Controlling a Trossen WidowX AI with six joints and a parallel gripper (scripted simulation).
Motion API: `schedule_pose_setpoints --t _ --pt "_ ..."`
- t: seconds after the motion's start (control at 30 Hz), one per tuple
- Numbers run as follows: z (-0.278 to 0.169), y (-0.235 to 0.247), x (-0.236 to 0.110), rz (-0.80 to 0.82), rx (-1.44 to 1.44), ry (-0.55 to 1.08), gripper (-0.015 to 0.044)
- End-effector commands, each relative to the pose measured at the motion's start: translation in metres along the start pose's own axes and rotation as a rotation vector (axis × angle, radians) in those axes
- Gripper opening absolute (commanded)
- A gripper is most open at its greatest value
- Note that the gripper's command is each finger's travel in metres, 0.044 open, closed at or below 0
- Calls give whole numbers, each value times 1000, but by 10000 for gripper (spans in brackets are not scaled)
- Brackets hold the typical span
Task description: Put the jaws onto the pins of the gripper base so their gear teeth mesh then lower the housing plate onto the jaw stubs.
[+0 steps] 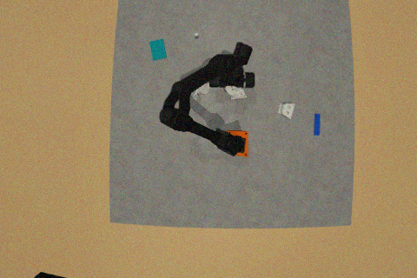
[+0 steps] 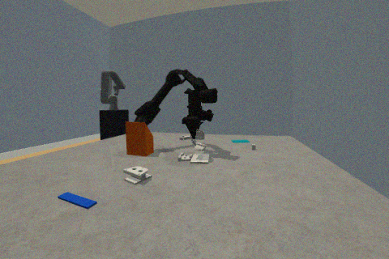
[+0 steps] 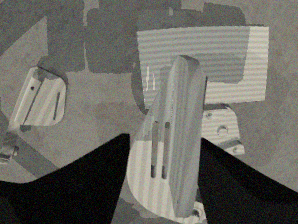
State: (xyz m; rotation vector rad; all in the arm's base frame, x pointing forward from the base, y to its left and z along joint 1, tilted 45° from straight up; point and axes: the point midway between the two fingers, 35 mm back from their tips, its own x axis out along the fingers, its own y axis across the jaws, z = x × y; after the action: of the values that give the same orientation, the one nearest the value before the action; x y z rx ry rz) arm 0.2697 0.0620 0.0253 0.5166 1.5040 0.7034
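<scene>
My gripper [image 2: 194, 140] [image 3: 161, 143] is shut on a white jaw [image 3: 187, 125] [image 2: 199, 146]. The jaw is held above the table, slotted face and long side wall visible in the wrist view. The gripper base [image 1: 235, 92] [image 2: 200, 159] [image 3: 257, 65] lies just beyond it, a flat white plate with a pin section at one side, partly hidden by the held jaw and a finger. The other jaw [image 3: 42, 100] [image 2: 185, 137] [image 1: 201, 91] lies on the table, to the left in the wrist view. The housing plate [image 1: 287, 109] [image 2: 138, 171], with two holes, lies apart from the base.
An orange block [image 1: 247, 149] [image 2: 138, 139] stands at the arm's foot. A blue bar [image 1: 317, 124] [image 2: 77, 200] lies beyond the housing plate. A teal pad [image 1: 158, 49] [image 2: 241, 141] and a small whitish piece [image 1: 196, 35] [image 2: 254, 146] lie on the far side of the arm.
</scene>
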Motion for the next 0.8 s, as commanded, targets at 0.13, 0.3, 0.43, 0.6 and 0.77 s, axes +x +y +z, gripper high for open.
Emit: schedule_pose_setpoints --t 0.13,0.3,0.43,0.6,0.77 --pt "17 -11 2 2 -1 1 134" --pt "17 -11 2 2 -1 1 134" --pt "17 -11 2 2 -1 1 134" --pt "17 -11 2 2 -1 1 134" --pt "17 -11 2 2 -1 1 134"
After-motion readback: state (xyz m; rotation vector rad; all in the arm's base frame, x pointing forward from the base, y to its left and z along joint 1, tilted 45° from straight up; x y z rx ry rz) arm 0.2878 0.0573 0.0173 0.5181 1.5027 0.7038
